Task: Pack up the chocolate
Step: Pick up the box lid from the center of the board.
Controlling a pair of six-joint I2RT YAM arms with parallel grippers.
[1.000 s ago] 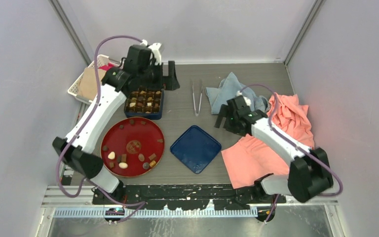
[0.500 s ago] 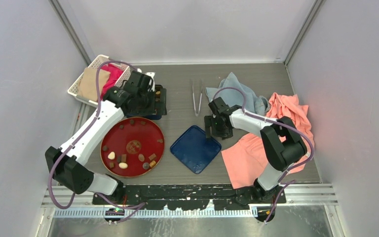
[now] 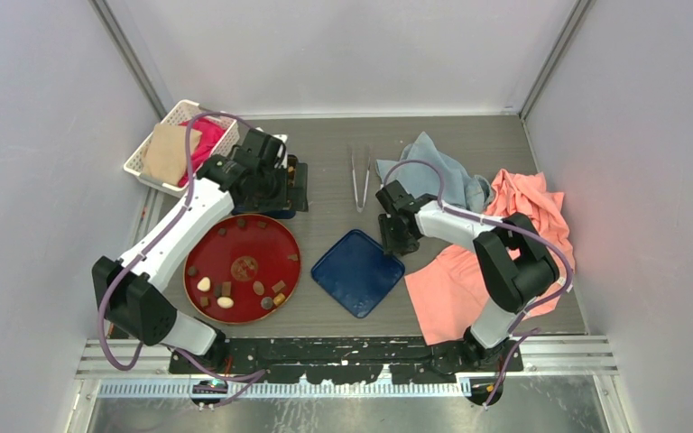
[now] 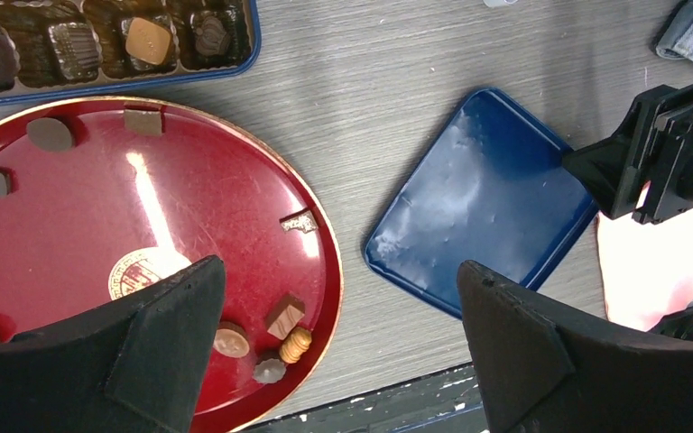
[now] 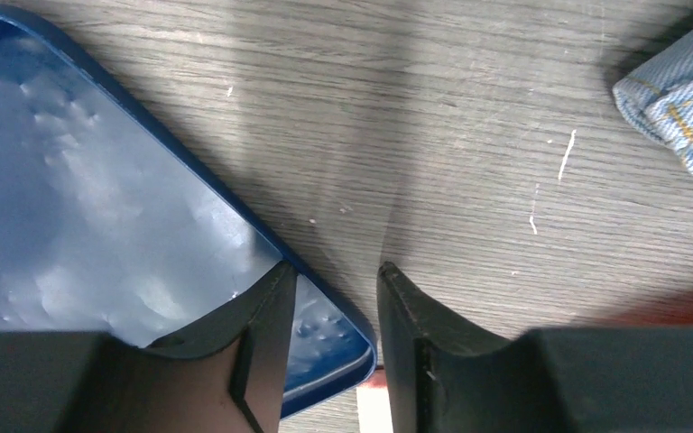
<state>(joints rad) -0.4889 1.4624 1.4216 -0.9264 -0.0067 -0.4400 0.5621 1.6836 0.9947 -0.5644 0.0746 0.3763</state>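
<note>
Loose chocolate (image 3: 226, 290) pieces, brown, tan and cream, lie scattered on the round red plate (image 3: 271, 236). The left wrist view shows a few near the plate's rim (image 4: 286, 316). More chocolate (image 4: 149, 41) fills the blue box at the plate's far side. My left gripper (image 3: 284, 185) hovers over that box and hides most of it; its jaws (image 4: 338, 343) are wide open and hold nothing. The right gripper (image 3: 393, 231) is low at the right corner of the blue lid (image 3: 352, 271). Its jaws (image 5: 336, 267) straddle the lid's rim (image 5: 361, 329), one finger inside and one outside, with a gap still showing.
Metal tongs (image 3: 359, 176) lie at mid-table behind the lid. A white basket (image 3: 153, 167) holding cloth stands at the back left. A blue denim cloth (image 3: 438, 171) and a pink cloth (image 3: 469, 280) lie on the right, near the right arm.
The right gripper has come down to the lid's right corner and its jaws have narrowed around the rim. My left gripper has pulled back toward the plate and now covers the box.
</note>
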